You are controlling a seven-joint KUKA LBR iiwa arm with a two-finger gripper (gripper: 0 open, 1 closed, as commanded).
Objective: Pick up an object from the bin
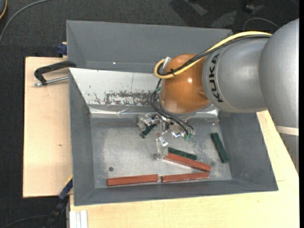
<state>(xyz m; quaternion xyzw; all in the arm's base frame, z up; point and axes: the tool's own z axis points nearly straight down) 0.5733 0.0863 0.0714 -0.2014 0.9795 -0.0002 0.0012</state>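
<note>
Long reddish-brown flat stick [132, 180] and shorter reddish-brown flat stick [185, 177] lie end to end. Short dark green bar [219, 147] lies apart, up-right of them, tilted.

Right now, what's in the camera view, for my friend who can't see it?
A robot gripper hangs low in a grey bin, beside a green stick and a red stick. Two more red sticks lie along the front wall.

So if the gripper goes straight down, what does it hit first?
Probably the left end of the slanted red-brown flat stick, beside the dark green stick; otherwise the grey bin floor. Depth is unclear.
</note>
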